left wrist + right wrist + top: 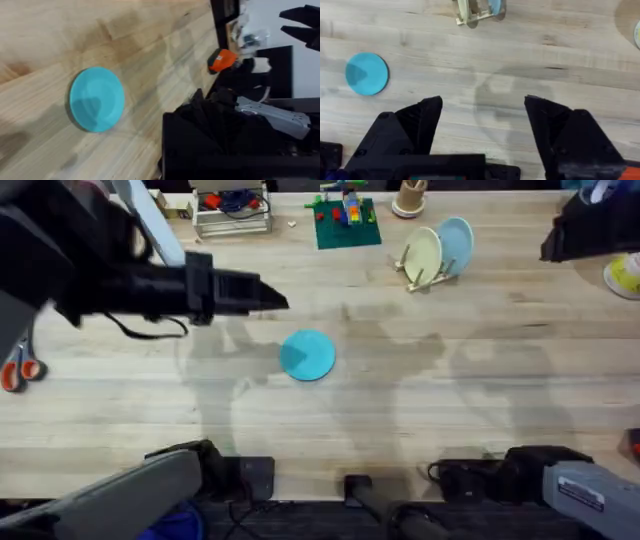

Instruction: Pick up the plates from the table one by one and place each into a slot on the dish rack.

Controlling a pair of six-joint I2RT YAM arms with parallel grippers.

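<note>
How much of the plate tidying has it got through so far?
Two plates, a pale yellow one and a light blue one, already stand in the dish rack. Neither gripper holds anything; the right gripper is open. One turquoise plate still lies flat on the table.

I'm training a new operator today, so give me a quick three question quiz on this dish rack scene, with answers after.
1. True or false: the turquoise plate lies flat on the table.
2. How many plates already stand in the dish rack?
3. Is the right pincer A) shut on a plate, or B) open over bare wood?

Key: 1. True. 2. Two, a pale yellow plate and a light blue plate. 3. B.
</note>
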